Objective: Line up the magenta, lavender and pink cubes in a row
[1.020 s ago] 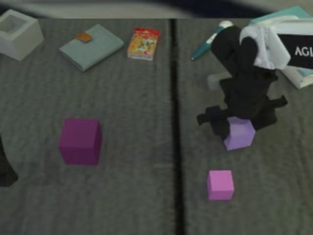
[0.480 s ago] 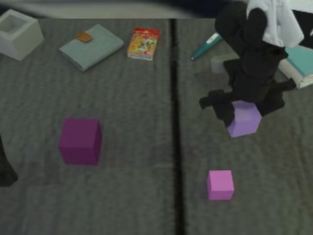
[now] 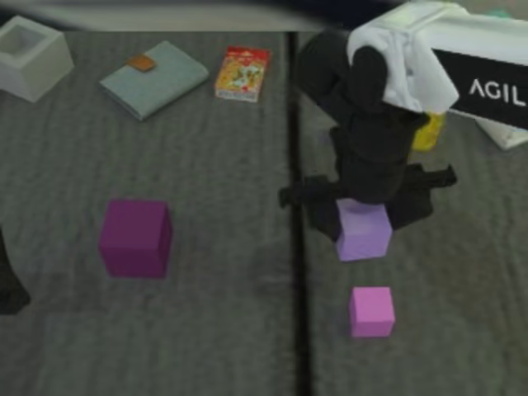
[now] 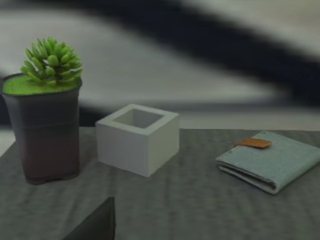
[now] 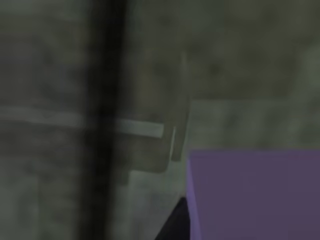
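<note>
Transport is the step in hand, by my reading: the right gripper (image 3: 360,216) is pinching the mid-sized pale violet-lavender cube (image 3: 363,230) and hangs with it just right of the dark seam (image 3: 294,148) that splits the grey table (image 3: 214,165), directly above the spot behind the small light orchid-pink cube (image 3: 371,311). In the right wrist view the lavender cube (image 5: 252,195) fills the near corner, with a dark sliver of finger beside it; whether it is lifted clear of the surface is hard to tell, though it looks so. The large matte dark magenta cube (image 3: 135,238) sits well apart on the left half of the table. The left arm is parked at the table's left edge, its wrist camera facing a potted succulent (image 4: 44,107), a white square box (image 4: 138,137) and a teal wallet (image 4: 270,160); I cannot tell how its fingers stand.

Next, the lavender cube wants carrying to the seam and setting down beside the pink cube, just to its left.
</note>
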Robot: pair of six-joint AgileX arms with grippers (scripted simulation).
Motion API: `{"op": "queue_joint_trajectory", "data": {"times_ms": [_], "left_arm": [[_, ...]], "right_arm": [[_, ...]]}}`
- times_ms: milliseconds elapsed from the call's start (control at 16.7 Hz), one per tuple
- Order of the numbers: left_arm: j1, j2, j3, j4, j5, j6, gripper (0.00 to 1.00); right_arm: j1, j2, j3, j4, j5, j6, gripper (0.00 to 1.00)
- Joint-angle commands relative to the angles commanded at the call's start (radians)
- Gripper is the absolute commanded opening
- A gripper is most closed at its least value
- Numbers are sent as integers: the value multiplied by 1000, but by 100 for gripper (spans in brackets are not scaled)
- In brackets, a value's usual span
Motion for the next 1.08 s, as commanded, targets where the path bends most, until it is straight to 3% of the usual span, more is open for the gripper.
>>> {"op": "queue_joint_trajectory", "data": {"times_ms": [240, 420, 840, 1080], "left_arm": [[0, 0, 0, 0, 0, 0, 100], [0, 0, 0, 0, 0, 0, 100], [0, 0, 0, 0, 0, 0, 100], [0, 0, 0, 0, 0, 0, 100]], "right_arm": [[145, -32, -18, -18, 3, 244, 0], [216, -56, -28, -21, 5, 345, 0], [223, -53, -41, -2, 5, 359, 0], [226, -16, -135, 134, 6, 361, 0]]}}
